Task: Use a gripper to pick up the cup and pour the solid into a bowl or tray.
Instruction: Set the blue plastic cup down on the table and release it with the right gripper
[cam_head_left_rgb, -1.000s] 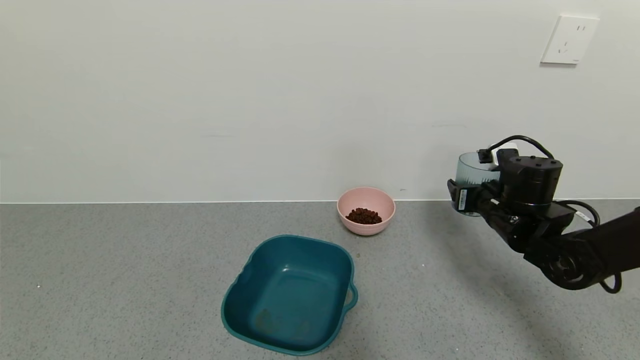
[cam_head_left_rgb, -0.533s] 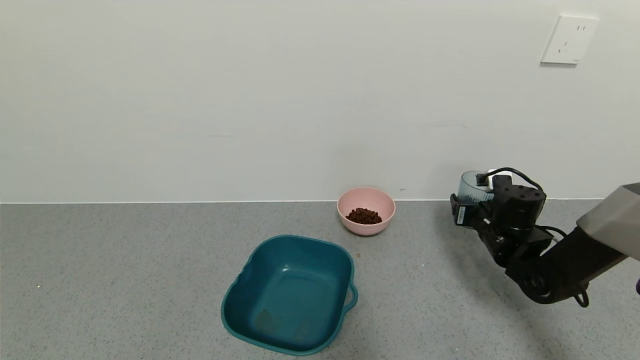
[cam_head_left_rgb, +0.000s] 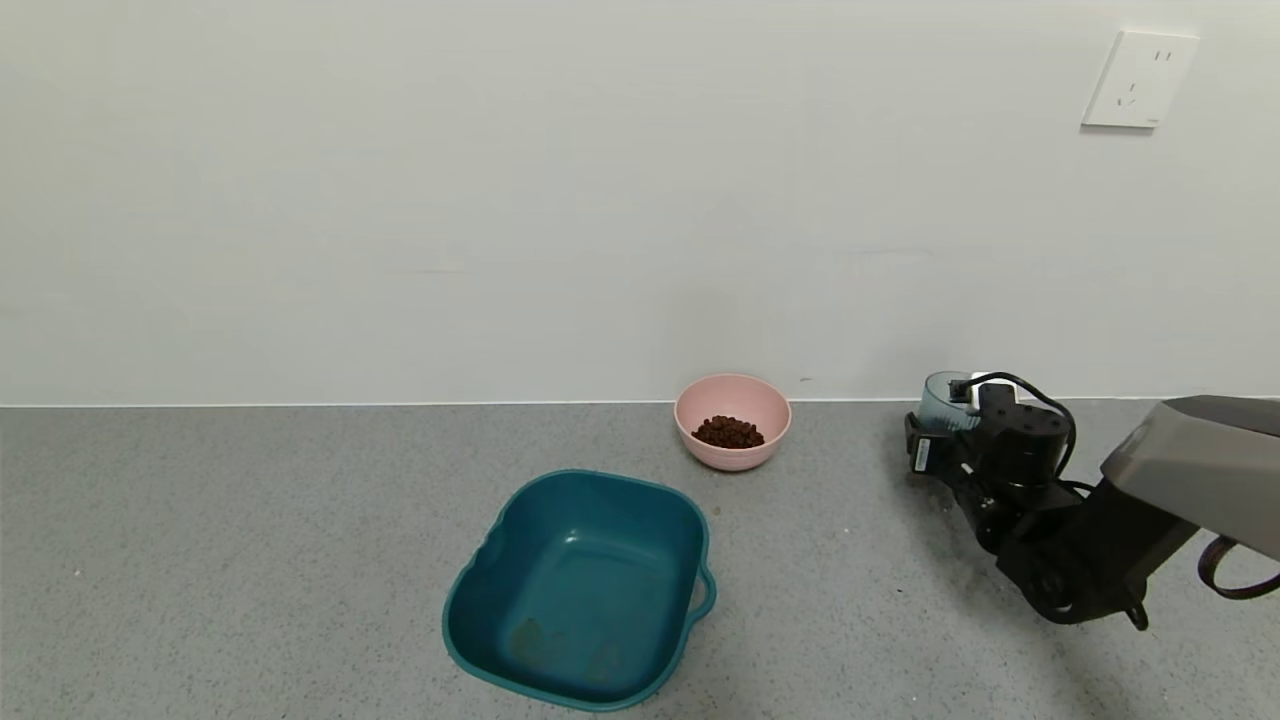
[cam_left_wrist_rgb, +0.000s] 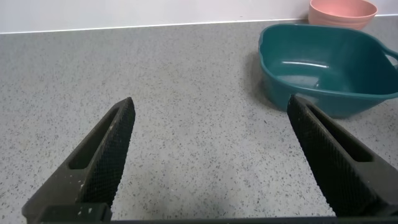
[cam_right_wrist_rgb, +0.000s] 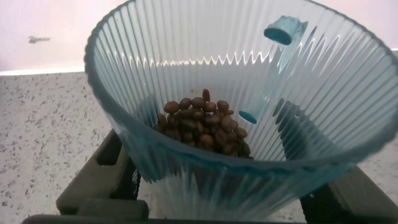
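Right gripper (cam_head_left_rgb: 935, 447) clamped on ribbed translucent cup (cam_head_left_rgb: 943, 398) at 3 o'clock, brown pellets (cam_right_wrist_rgb: 202, 124) inside. One smooth pink bowl (cam_head_left_rgb: 732, 421), pellets heaped. One teal tub (cam_head_left_rgb: 580, 588). Left gripper (cam_left_wrist_rgb: 217, 155) fingers apart.

The left gripper (cam_left_wrist_rgb: 211, 162) hangs well above a speckled grey countertop (cam_left_wrist_rgb: 186, 93) with its two black fingers (cam_left_wrist_rgb: 102, 158) spread wide apart, nothing between them. Their inner faces are ribbed and taper toward the tips. Ahead of the gripper and off toward the finger seen at the picture's right sits a dark teal tub (cam_left_wrist_rgb: 329, 68), squarish with rounded corners, its inside holding nothing that can be made out. Just beyond the tub, farther from the gripper, stands the pale pink bowl (cam_left_wrist_rgb: 343, 12), only partly in view, close to a white wall (cam_left_wrist_rgb: 149, 12)
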